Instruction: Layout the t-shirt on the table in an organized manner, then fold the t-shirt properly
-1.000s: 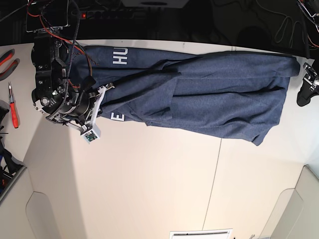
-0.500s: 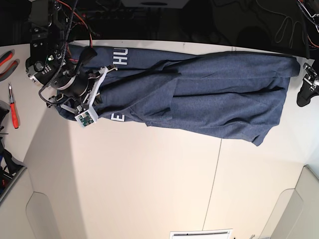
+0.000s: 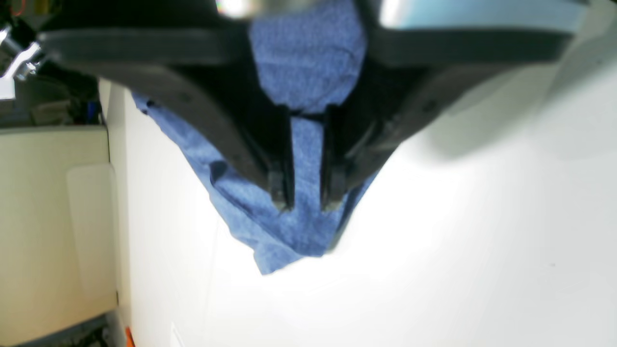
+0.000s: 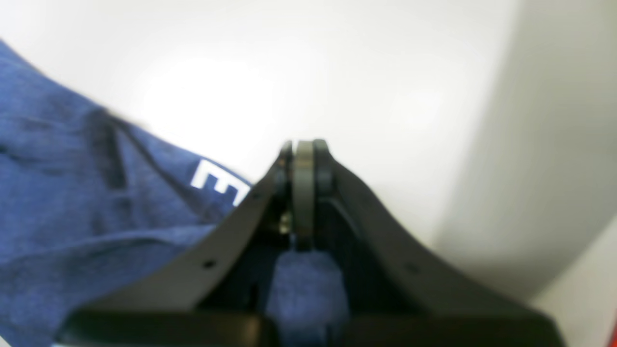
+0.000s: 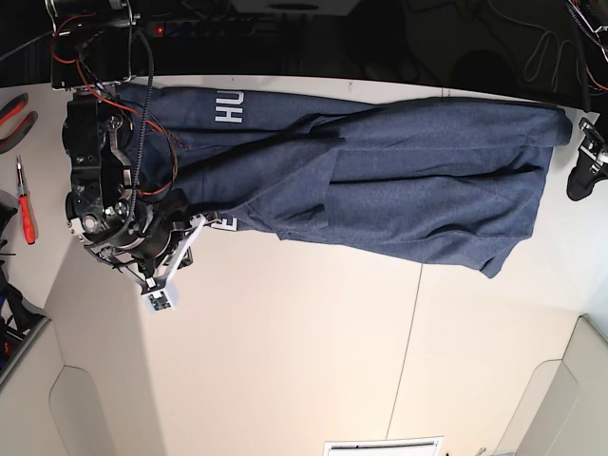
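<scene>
The t-shirt [image 5: 399, 171] lies stretched along the far side of the tabletop [image 5: 313, 361], white letters at its left end. Since a second ago the right gripper [image 5: 195, 225] has shifted at the shirt's left end; its fingers [image 4: 303, 193] are pressed together, pinching cloth. The left gripper [image 3: 306, 205] at the right end has narrowed, its fingers [image 3: 282, 193] a little apart over the blue fabric.

The t-shirt [image 5: 399, 180] is seen as soft, heathered navy cloth, finely flecked and matt, with flat white print lettering [image 5: 229, 106]. The table [image 5: 304, 361] is given a smooth, off-white matt surface. The right gripper [image 4: 303, 159] and left gripper [image 3: 306, 202] are formed of dull black plastic.
</scene>
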Available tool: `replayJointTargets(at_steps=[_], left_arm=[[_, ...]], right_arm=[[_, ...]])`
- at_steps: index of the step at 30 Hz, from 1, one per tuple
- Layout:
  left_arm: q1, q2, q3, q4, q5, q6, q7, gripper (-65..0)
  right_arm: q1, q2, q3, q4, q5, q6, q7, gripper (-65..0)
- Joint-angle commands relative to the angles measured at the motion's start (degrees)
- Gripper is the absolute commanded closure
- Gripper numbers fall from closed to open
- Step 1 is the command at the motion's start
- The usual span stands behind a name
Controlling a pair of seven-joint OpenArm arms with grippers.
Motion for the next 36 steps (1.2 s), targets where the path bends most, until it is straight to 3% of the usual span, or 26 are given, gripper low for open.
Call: replayJointTargets(at_steps=[1,5,9,18,30,36], left_arm=[[-0.2,-1.3,-0.3,1.0,-1.4,-0.8,-0.8,-9.8],[-0.2,-1.3,-0.3,1.0,-1.4,-0.8,-0.8,-9.8],[-0.2,-1.3,-0.3,1.0,-1.4,-0.8,-0.8,-9.8],[-0.1,-1.3,-0.3,1.0,-1.4,-0.8,-0.3,-9.9],[-0.1,-1.3,-0.3,1.0,-1.3,-0.8,-0.3,-9.9],[-0.1,-1.3,-0.3,1.0,-1.1,-0.8,-0.3,-9.9]], right_arm=[[2.0,0.2,0.1,-0.2,0.2,0.3,0.9,0.0],[2.8,0.2,0.1,-1.7,0.3,1.7,-1.7,0.0],[2.8,0.2,0.1,-1.7,3.7,3.2,-8.4,0.0],[1.4,0.2,0.1,0.1,4.3,3.3,-17.4,0.0],[-5.2,0.3,0.1,12.4,5.8,3.3,-18.2,0.0],[-9.4,0.3,0.1,12.9,5.8,3.3,-18.6,0.0]])
